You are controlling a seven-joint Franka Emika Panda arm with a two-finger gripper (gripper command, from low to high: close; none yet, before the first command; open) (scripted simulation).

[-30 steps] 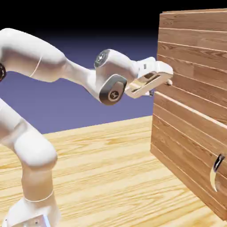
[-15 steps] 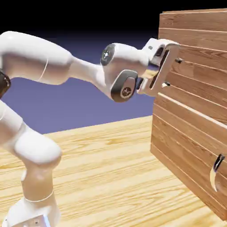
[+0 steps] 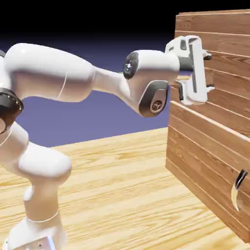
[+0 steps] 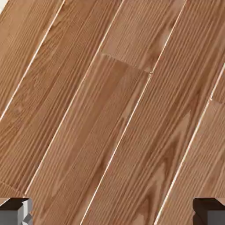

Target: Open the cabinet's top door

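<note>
The cabinet of reddish-brown planks fills the exterior view's right side. Its top door is the upper plank panel and looks flush with the front; its slim dark handle is out of view. My gripper is open and points at the top door's left part, fingers one above the other, tips still well short of the wood. In the hand view the top door's planks run diagonally across the whole picture. My gripper shows only its fingertips, wide apart at the bottom corners with nothing between them.
The lower door's silver-and-black curved handle hangs at the cabinet's lower right. The light wooden table stretches between the robot's base and the cabinet. The arm's elbow and forearm reach across at the top door's height.
The hand has swung up and to the right, toward the top door's face. It rolled from lying nearly flat to standing upright, fingers one above the other.
</note>
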